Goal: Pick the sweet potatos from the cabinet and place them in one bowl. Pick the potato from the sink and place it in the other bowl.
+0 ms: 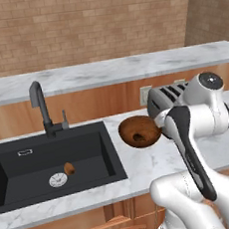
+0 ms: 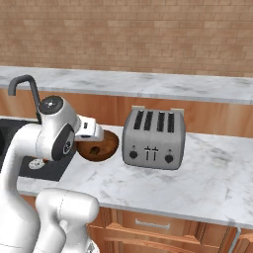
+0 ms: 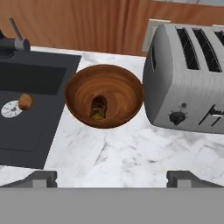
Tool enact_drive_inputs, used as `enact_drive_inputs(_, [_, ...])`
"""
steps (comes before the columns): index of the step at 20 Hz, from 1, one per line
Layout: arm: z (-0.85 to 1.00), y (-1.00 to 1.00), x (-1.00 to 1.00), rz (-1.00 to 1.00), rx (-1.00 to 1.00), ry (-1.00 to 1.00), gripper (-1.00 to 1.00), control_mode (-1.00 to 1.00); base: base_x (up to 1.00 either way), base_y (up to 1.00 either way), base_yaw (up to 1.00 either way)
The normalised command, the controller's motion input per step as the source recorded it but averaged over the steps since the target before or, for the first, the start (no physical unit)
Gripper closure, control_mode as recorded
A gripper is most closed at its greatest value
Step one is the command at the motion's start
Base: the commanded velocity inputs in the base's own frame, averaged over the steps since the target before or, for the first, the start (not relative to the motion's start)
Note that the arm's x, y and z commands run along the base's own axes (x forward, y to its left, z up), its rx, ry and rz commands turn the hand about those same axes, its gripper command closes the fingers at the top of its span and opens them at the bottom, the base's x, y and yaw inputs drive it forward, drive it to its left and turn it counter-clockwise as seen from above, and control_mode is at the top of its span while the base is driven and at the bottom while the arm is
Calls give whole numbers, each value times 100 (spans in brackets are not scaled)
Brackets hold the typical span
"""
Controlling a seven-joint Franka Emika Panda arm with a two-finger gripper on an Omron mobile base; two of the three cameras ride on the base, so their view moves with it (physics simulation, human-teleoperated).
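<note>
My gripper (image 3: 112,177) spread wide and empty, bowl (image 3: 104,95) frame centre holding one sweet potato (image 3: 99,107), potato (image 3: 25,101) left in sink (image 3: 30,131), toaster (image 3: 188,83) right.

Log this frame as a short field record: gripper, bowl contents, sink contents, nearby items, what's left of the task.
gripper: gripper open, empty, above the counter in front of the bowl
reddish-brown bowl: on the counter between sink and toaster; bowl holds one sweet potato
sink: black basin; potato lies beside the silver drain
faucet: dark faucet behind the basin
remaining: judging by the bowl's single tuber, a second sweet potato and the potato are not yet placed
</note>
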Motion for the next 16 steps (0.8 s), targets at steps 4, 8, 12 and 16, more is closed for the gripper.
enact_drive_inputs(4, [25,-8,-79,-10,0,7,-100,-100,0,0,0])
enact_drive_inputs(8, [25,-4,-70,-10,0,4,-100,-100,0,0,0])
enact_drive_inputs(12, [30,0,-37,-7,0,1,-100,-100,0,0,0])
enact_drive_inputs(16, [53,0,-8,-3,0,0,-100,-100,0,0,0])
